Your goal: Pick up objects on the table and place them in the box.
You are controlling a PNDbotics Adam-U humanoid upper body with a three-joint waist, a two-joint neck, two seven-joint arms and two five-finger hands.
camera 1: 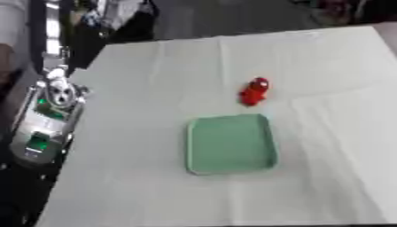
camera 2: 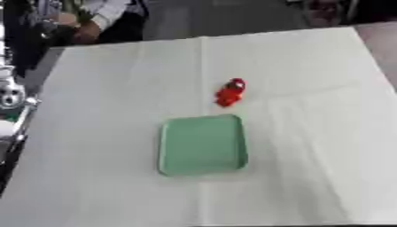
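One red toy (camera 1: 254, 91) | just beyond green tray (camera 1: 230, 144) | white cloth (camera 1: 139, 186)

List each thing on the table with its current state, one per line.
red toy: lying on the white cloth just beyond the tray's far right corner, not in it, untouched.
green tray: flat on the cloth, nothing inside.
white cloth: spread over the table, creased.
Robot's hands: one shows at the left edge of both views.
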